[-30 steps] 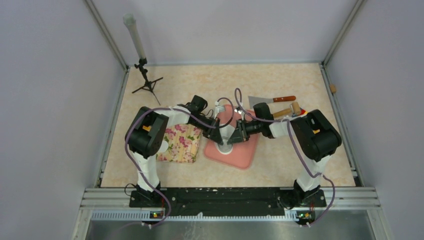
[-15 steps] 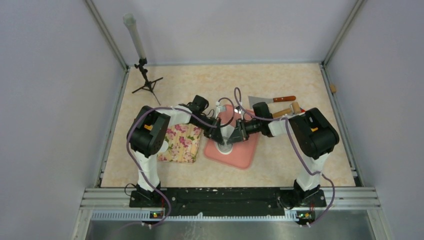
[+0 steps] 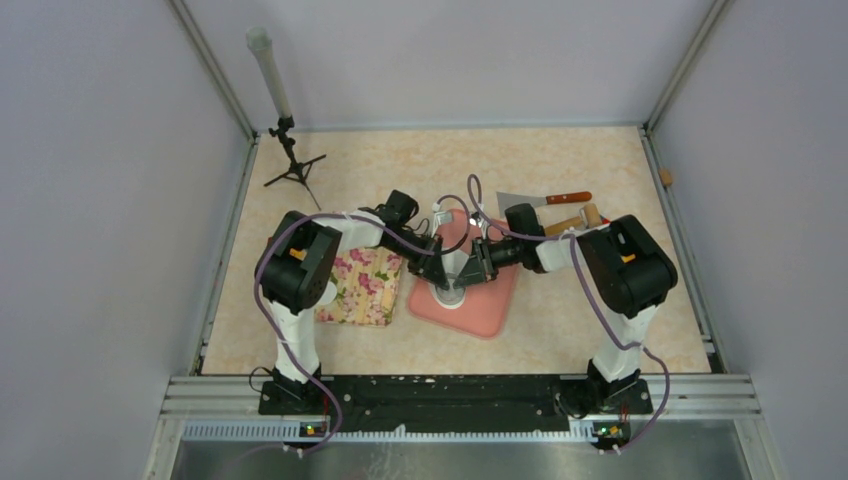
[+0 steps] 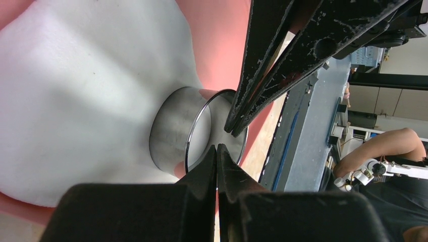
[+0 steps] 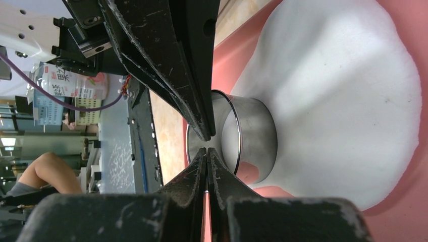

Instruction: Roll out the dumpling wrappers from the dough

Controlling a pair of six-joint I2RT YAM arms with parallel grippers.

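The dough is lying flattened on the pink board, and the metal ring is sitting flat with its opening facing up. The left gripper and right gripper are both pinched fully closed with nothing between the jaws, and their tips are meeting at the ring's rim. A floral box is sitting just left of the board, and a spatula is lying behind it. A packet way past the board is showing print that's too blurry to read.

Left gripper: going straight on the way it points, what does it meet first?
Probably the rim of the metal ring cutter, just before the left gripper; then the right gripper. Depth is unclear.
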